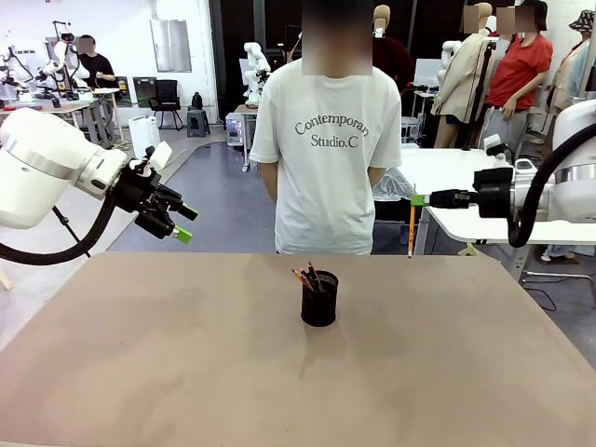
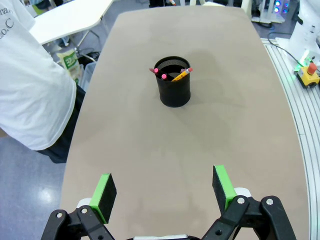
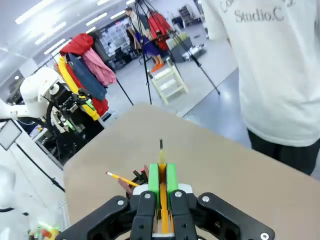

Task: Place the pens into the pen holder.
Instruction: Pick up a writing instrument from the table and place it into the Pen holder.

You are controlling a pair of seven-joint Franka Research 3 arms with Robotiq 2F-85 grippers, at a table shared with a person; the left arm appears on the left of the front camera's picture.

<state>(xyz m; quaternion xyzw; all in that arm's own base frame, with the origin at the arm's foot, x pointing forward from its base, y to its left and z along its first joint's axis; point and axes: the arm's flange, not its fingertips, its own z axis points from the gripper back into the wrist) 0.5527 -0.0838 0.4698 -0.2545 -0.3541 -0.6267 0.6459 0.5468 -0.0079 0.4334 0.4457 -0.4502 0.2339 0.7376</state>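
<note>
Now the right gripper (image 1: 421, 199) is hanging high off the bench's (image 1: 140, 372) right far corner, its fingers (image 3: 153, 181) squeezed tight on an orange-yellow pencil (image 1: 411, 229) that is dangling point-up in the front view, out beyond the far edge and well clear of the surface. From the right wrist, that pencil (image 3: 162, 167) is running straight between the green pads, tip poking out ahead.

Over on the other side, the left gripper (image 1: 179, 222) is sitting above the far left corner, empty, fingers (image 2: 224, 186) spread as wide as they go, green pads showing on both sides in the left wrist view.

Dead centre, the pen holder (image 1: 319, 299) is standing upright on the bench, alone, with wide open brown surface on every side of it and well apart from all four edges. Pens (image 1: 307, 277) are sticking out of its rim, leaning toward the left in the front view; the left wrist view is showing red ends and a yellow pencil (image 2: 181, 75) inside the holder (image 2: 174, 81).

A person in a white T-shirt (image 1: 326, 158) is standing just behind the far edge, directly in line with the holder. Behind, the room is busy: grey floor, white tables, other people farther back.
</note>
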